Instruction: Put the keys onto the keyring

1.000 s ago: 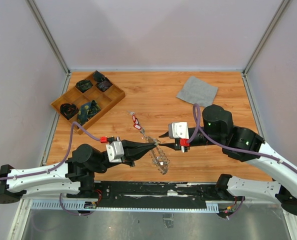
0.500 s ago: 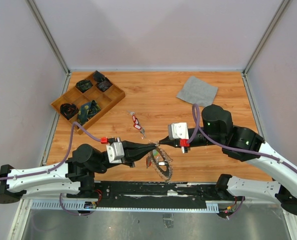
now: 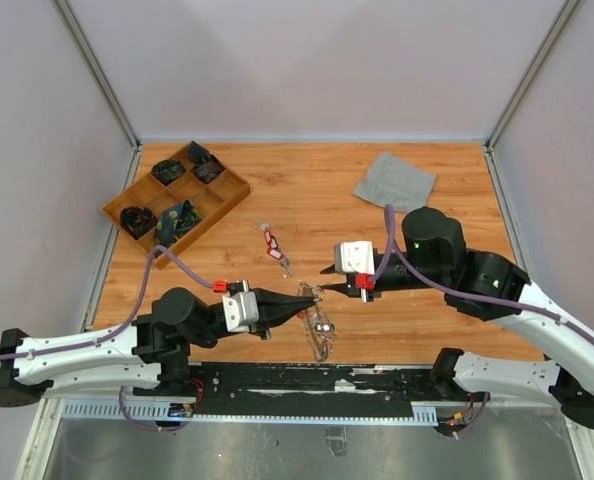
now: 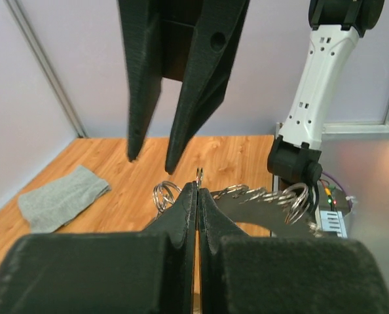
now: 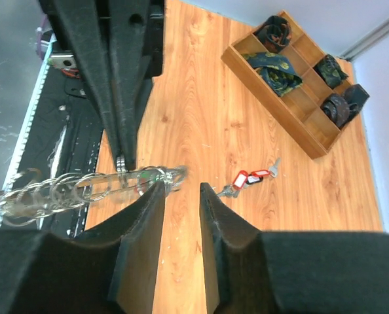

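Keyring (image 3: 319,322) near the middle of the worktop's (image 3: 307,180) near edge, pinched at its rim by the left end effector (image 3: 298,305), which is clamped tight on it. Red-tagged keys (image 3: 271,243) lie loose, farther in and apart from both arms. Wooden tray (image 3: 233,190) toward far-left corner, grey cloth (image 3: 394,182) far right. Right end effector (image 3: 329,279) just beside the ring's far end, fingers slightly parted, gap empty.

Silver keyring (image 3: 318,322), red-tagged keys (image 3: 271,243), grey cloth (image 3: 394,182)

wooden table (image 3: 307,190) bears a tray (image 3: 212,222), grey cloth (image 3: 394,182), seemingly red-tagged keys (image 3: 271,243).
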